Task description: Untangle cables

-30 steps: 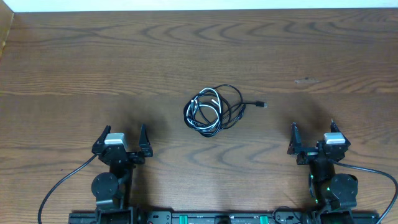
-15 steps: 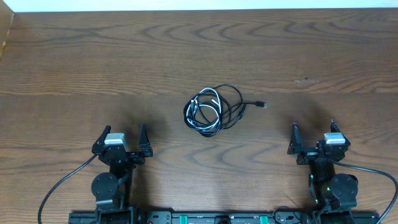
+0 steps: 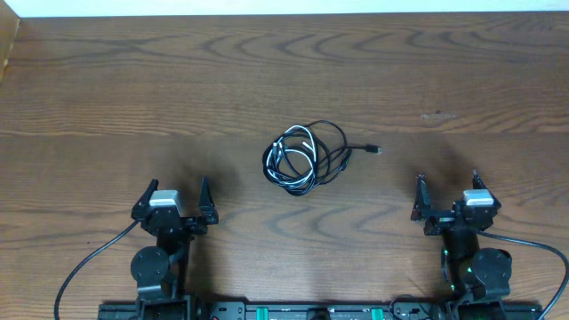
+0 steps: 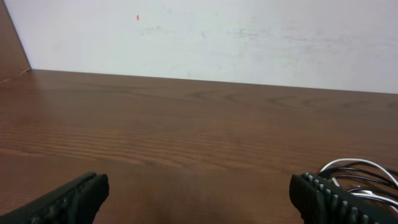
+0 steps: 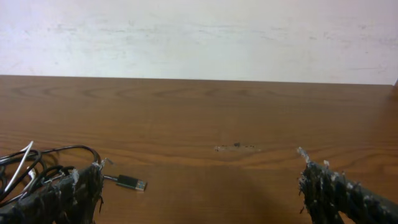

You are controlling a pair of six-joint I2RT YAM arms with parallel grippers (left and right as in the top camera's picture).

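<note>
- Two grippers stand released, jaws spread wide and holding nothing: the left gripper point(image 3: 174, 192) waits on the near-left of the cables point(image 3: 302, 156), the right gripper point(image 3: 447, 185) on their near-right, both well apart from them.
- All the cables lie in one small tangled coil on the table point(image 3: 107, 89), with black loops stacked together and a thin white cable point(image 3: 298, 147) threaded through the coil's left half.
- One black tail runs free from the coil's right side and ends in a small plug point(image 3: 376, 148), on the side nearer the right gripper.
- Nothing looks separated yet, so the step in hand is likely the first reach toward the coil.
- A good start is probably the free plug: it lies clear of the loops, so the right gripper can pinch it without catching other strands.
- The left gripper would do well to pin the coil's left edge, so that pulling the tail draws one strand out and does not drag the whole coil along.
- Slow, low pulls away from the coil seem wise, since a fast tug may tighten the loops.
</note>
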